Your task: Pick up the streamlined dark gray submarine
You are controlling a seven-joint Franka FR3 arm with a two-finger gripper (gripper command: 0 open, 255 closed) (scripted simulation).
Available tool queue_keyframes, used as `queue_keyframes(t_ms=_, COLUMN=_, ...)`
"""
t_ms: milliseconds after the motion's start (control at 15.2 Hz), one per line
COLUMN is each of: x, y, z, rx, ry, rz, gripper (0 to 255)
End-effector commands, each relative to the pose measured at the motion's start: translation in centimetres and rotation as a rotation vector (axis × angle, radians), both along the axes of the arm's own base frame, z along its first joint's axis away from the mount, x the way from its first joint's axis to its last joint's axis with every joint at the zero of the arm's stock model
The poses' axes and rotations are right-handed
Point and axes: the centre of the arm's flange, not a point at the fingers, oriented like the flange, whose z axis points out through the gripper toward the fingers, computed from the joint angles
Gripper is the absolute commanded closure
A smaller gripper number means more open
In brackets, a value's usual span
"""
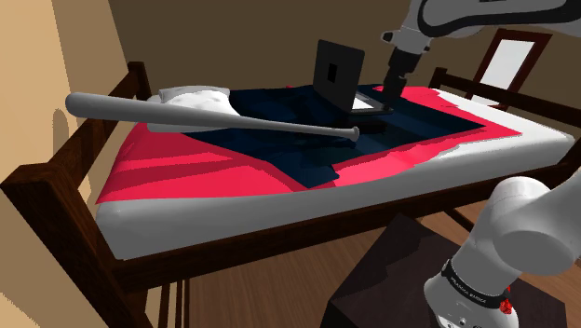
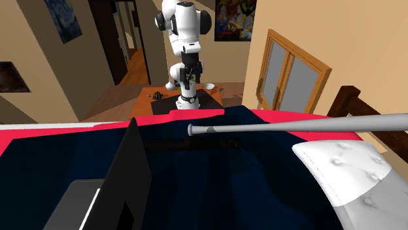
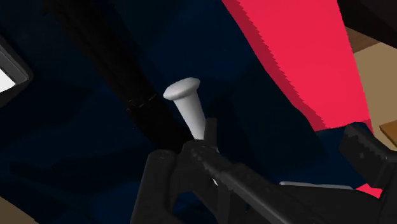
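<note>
Gripper (image 1: 386, 98) hangs high over the robot's side of the bed (image 1: 56, 200), arm reaching down from above. Jaw state: cannot tell. In the wrist view the black hardware overlaps, and no gap or contact can be read.

Submarine (image 3: 121, 76): a long, near-black, slender body lying flat on the navy blanket (image 1: 279, 140). It sits ahead of the jaws and slightly off to one side. Nothing touches it, and it is not between the jaws. Its hull is hard to separate from the dark blanket, so its ends are not clear.

Grey bat (image 1: 214, 118): lies on the blanket. Its knob end is directly ahead of the jaws and nearer to them than most of the submarine. The handle runs back under the gripper, and whether it touches the gripper cannot be told. The submarine passes just beside the knob. The thick end of the bat is far from the jaws, over the white pillow (image 1: 191, 96).

Laptop (image 1: 337, 75): open, black screen upright, pale base flat on the blanket, well away from the jaws, beyond the submarine, on the side away from the bat's thick end.

Red sheet (image 1: 186, 172): shows around the blanket edges, with a strip off to one side ahead of the jaws, beyond the blanket.

Stand (image 1: 382, 270): dark box on the floor, well behind the jaws, next to the bed.
</note>
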Motion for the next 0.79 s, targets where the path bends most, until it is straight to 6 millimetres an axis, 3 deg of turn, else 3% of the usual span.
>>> queue_keyframes(t_ms=0, x=1.9, y=-2.2, z=-1.0, rx=0.007, ry=0.009, rz=0.068, gripper=0)
queue_keyframes(t_ms=726, x=13.8, y=-11.2, z=-6.6, rx=0.057, ry=0.057, rz=0.412, gripper=0)
